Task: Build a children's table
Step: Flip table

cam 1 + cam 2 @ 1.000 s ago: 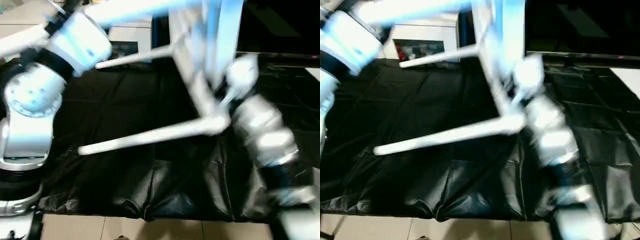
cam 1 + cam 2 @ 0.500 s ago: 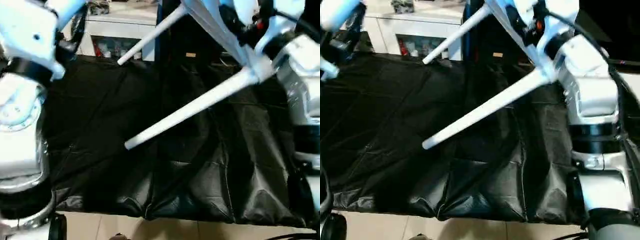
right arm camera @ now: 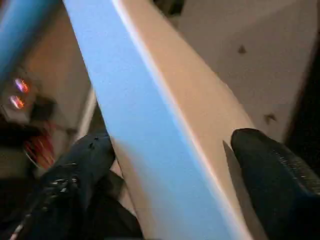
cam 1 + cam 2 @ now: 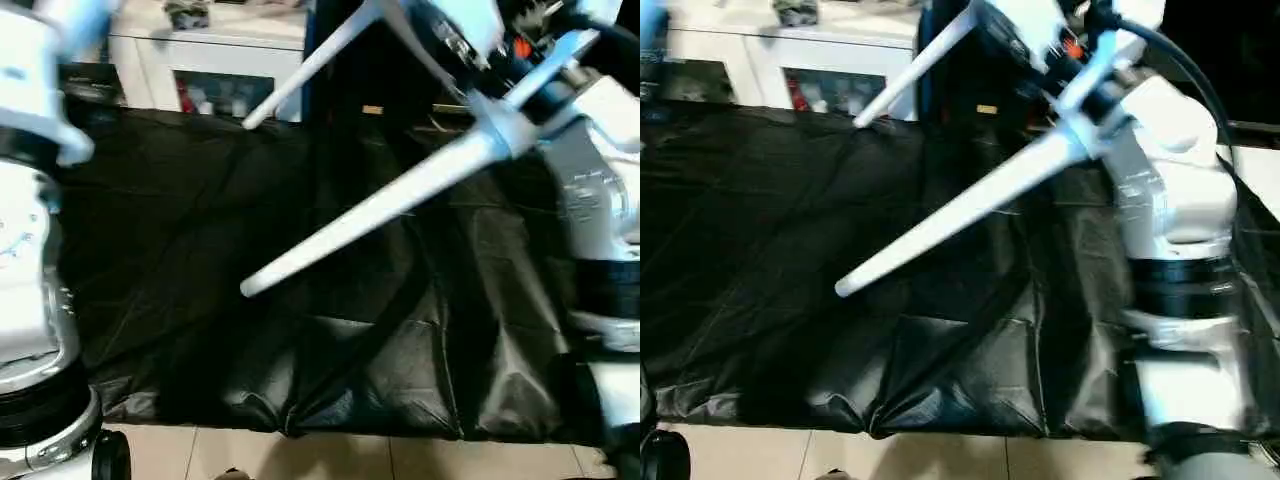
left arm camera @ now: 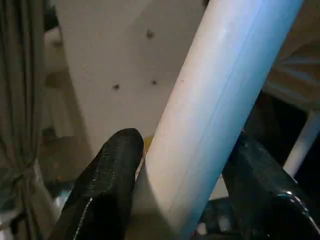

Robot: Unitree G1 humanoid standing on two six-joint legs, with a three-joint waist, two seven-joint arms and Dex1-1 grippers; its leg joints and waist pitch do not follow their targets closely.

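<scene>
The white children's table is held up in the air over the black-covered table [image 4: 150,250]. Two of its tapered legs slant down to the left: the near leg [image 4: 370,215] and a farther leg [image 4: 305,68]. The left wrist view has my left gripper [image 5: 187,140] shut on a white leg [image 5: 215,100], one black finger [image 5: 115,170] pressed on each side. My right gripper [image 3: 170,140] stands open, its fingers [image 3: 280,175] wide on either side of a white part of the table [image 3: 165,115]. My right arm [image 4: 600,190] rises at the right, beside the near leg's upper end.
My left arm [image 4: 25,250] fills the left edge. A white glass-door cabinet [image 4: 210,60] stands behind the black-covered table. A strip of pale floor [image 4: 330,460] runs along the table's front edge.
The children's table has swung up and to the right; its legs slant more steeply down to the left than one second ago. The view itself has also shifted.
</scene>
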